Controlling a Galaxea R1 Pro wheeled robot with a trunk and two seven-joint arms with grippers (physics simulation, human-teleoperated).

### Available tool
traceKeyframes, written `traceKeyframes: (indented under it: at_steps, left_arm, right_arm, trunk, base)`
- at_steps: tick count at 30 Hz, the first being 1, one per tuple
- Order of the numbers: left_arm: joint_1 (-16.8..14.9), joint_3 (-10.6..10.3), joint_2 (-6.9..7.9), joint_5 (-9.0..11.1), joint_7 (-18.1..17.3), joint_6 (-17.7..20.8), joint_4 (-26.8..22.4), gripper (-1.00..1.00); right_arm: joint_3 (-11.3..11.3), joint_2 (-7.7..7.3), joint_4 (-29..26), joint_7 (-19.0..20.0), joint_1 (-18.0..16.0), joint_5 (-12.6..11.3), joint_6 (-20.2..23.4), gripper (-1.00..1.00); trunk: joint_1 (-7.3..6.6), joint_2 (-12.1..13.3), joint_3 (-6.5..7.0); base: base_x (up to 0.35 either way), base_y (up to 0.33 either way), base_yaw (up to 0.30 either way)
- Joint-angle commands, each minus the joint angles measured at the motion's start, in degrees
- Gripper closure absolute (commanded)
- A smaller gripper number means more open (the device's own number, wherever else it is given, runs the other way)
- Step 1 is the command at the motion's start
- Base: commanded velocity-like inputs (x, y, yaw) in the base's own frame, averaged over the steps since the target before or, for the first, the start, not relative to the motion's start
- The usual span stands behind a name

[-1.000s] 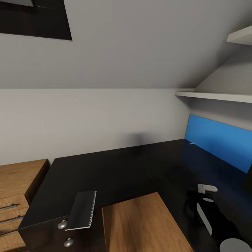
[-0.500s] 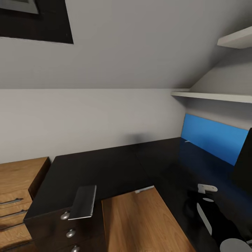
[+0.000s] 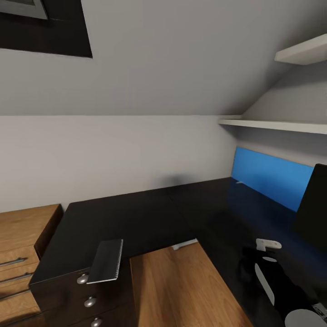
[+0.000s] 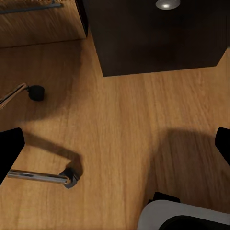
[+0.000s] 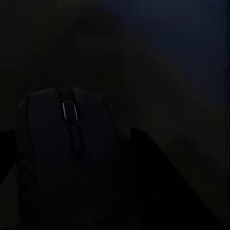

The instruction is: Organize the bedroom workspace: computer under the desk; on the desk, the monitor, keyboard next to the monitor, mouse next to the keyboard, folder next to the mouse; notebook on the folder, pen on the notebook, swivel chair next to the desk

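**Head view, left to right.** Wood cabinet (image 3: 18, 236). Black desk (image 3: 136, 218). The notebook (image 3: 106, 261) lies at the desk's near edge, above the knobbed drawers (image 3: 86, 302), with its near end overhanging them. Past the bare floor (image 3: 181, 290), a blue panel (image 3: 268, 179) stands against the wall at the back of the desk. I cannot tell whether it is the folder. The monitor (image 3: 313, 204) stands at the far right, with my right arm (image 3: 272, 277) low over the desk just beside it.

**Left wrist view.** The left gripper (image 4: 117, 143) hangs over the floor with its fingers wide apart and nothing between them. Two chair castors (image 4: 71, 176) on chrome legs lie below it, near the drawer unit.

**Right wrist view.** The mouse (image 5: 62, 158) rests on the dark desk, between the two fingers of the right gripper (image 5: 72, 136). The picture is too dark for me to tell whether they are clamped on it or merely straddling it.

**Hazards, as I judge them.**
1. A brush from my base or left arm could tip the overhanging notebook onto the floor.
2. Driving forward could catch the chair legs and shove the chair.
3. If the right fingers are poorly seated, the mouse may skid or drop.
4. A wide swing of the right arm could strike the monitor.
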Motion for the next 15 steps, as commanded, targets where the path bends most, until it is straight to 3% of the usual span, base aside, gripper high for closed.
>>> traceKeyframes:
  at_steps: [1, 6, 15]
  left_arm:
    - [0.03, -0.01, -0.01, 0.14, -0.02, -0.06, -0.11, -1.00]
    - [0.03, -0.01, -0.01, 0.14, -0.02, -0.06, -0.11, -1.00]
    - [0.03, -0.01, -0.01, 0.14, -0.02, -0.06, -0.11, -1.00]
  right_arm:
    - [0.08, -0.01, -0.07, -0.43, -0.03, -0.36, 0.25, 1.00]
    - [0.12, 0.00, -0.04, -0.41, -0.03, -0.36, 0.25, 1.00]
    - [0.18, 0.06, 0.02, -0.34, -0.03, -0.36, 0.25, 1.00]
  trunk:
    - [0.00, -0.03, -0.05]
    - [0.00, -0.03, -0.05]
    - [0.00, -0.03, -0.05]
  base:
    - [0.000, 0.000, -0.185]
    - [0.000, 0.000, -0.152]
    - [0.000, 0.000, -0.018]
